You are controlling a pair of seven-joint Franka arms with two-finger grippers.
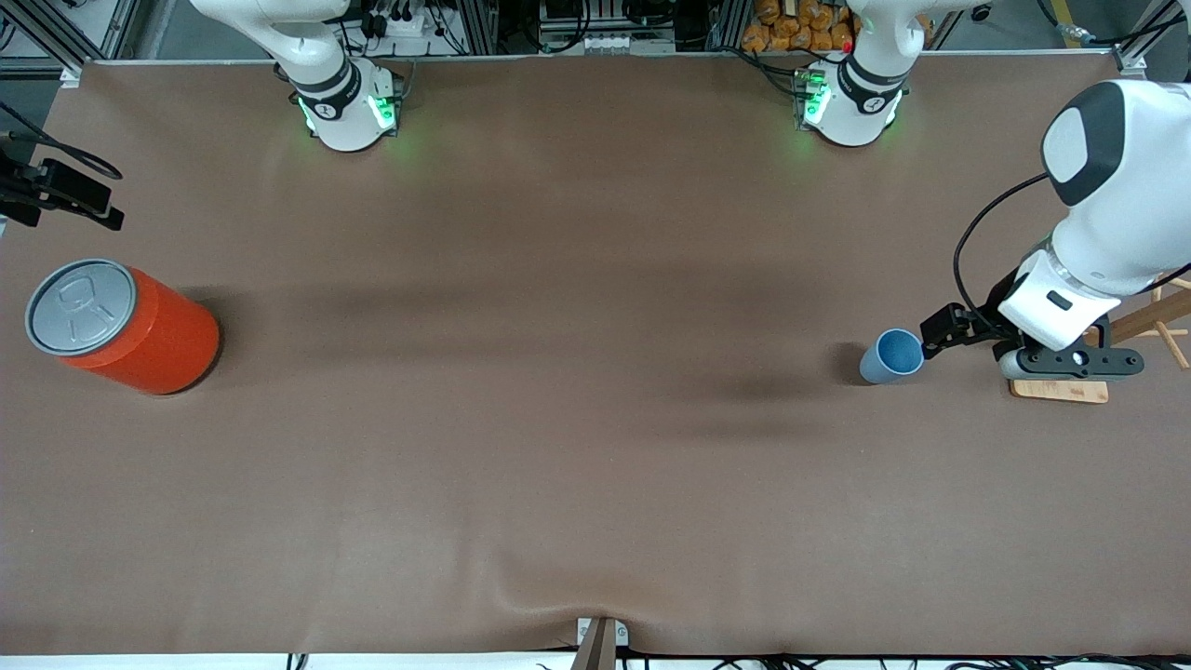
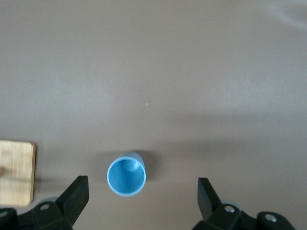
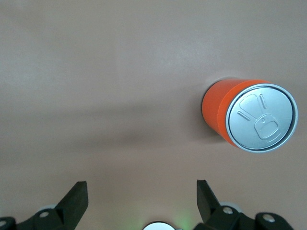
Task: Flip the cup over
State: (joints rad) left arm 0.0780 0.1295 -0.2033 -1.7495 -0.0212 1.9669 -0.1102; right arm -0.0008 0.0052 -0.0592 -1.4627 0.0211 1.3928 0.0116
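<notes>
I'm hovering my left gripper [image 2: 139, 201], fingers apart, over the upright small blue plastic cup [image 2: 126, 175], mouth up; either approaching or retreating. My right gripper [image 3: 141, 201], fingers also apart, is waiting near the orange metal can [image 3: 249, 116].

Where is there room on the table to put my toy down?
The wide brown stretch between the orange can and the blue cup is bare, as is the strip nearer the front camera. It is crowded at the left arm's end: the open left gripper sits beside the cup, next to a wooden board.
</notes>
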